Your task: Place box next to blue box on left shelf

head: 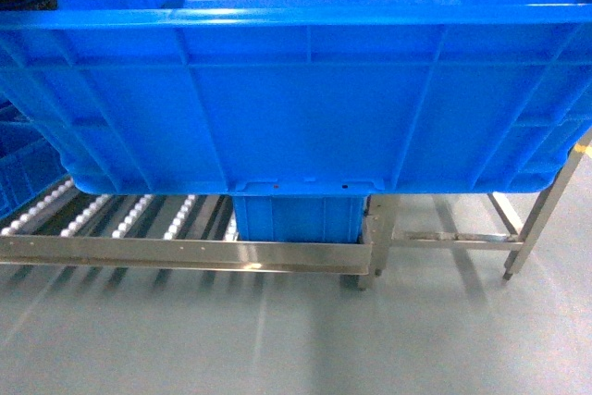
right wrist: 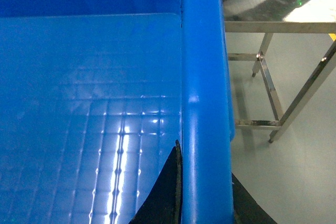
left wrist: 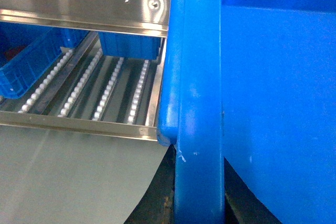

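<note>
Item: box in carry, short of the left shelf

Large blue crate fills the upper two-thirds of the head frame, held clear of the floor; step judged as approach, box not yet set down. Roller shelf at lower left, a smaller blue box on it at centre; next move calls for advancing and lowering beside it. Right gripper straddles the rim, clamped; left gripper likewise, lower centre
</note>
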`<state>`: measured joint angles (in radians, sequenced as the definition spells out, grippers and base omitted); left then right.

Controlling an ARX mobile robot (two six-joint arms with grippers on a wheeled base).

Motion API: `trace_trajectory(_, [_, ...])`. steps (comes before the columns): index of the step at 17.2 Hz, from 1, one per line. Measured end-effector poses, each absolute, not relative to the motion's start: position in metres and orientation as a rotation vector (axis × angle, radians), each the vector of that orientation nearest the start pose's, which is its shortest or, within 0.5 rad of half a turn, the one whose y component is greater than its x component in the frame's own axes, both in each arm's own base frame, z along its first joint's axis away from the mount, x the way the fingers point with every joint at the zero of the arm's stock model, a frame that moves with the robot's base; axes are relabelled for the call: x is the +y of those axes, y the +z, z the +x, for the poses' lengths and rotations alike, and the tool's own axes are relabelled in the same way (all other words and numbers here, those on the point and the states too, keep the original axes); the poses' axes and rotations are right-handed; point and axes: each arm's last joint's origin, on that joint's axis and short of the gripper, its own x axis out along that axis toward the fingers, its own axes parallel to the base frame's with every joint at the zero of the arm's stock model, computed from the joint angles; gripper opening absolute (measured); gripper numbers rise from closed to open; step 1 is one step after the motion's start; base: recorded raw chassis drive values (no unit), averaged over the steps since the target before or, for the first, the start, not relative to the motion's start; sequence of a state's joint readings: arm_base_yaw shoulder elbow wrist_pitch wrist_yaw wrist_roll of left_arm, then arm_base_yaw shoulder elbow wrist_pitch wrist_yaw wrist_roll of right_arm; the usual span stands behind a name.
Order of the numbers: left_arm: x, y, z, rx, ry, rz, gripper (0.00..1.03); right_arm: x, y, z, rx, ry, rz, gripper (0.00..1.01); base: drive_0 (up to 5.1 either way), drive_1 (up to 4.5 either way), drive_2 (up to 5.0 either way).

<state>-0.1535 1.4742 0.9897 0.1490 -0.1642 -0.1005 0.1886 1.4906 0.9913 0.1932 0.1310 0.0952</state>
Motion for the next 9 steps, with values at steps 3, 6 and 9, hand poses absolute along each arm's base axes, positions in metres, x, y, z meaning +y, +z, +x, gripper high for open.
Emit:
trace_trajectory(3, [-0.0458, 0.2734, 0.327, 0.332, 0.027, -0.047, 0.08, 0.059, 0.273, 0.3293, 0.305, 0.043, 0.045, 0.08, -4.9, 2.47, 2.5])
trace_trajectory(6, [-0.0458, 0.2733, 0.327, 0.333, 0.027, -0.046, 0.08, 0.059, 0.273, 0.3293, 0.305, 0.043, 0.044, 0.08, -5.0, 2.41, 2.4])
trace_trajectory(9, [-0.0458, 0.2733, 0.327, 0.332, 0.027, -0.046, 0.08, 0.059, 0.2731, 0.3293, 0.304, 0.043, 0.044, 0.08, -5.0, 2.37, 2.4])
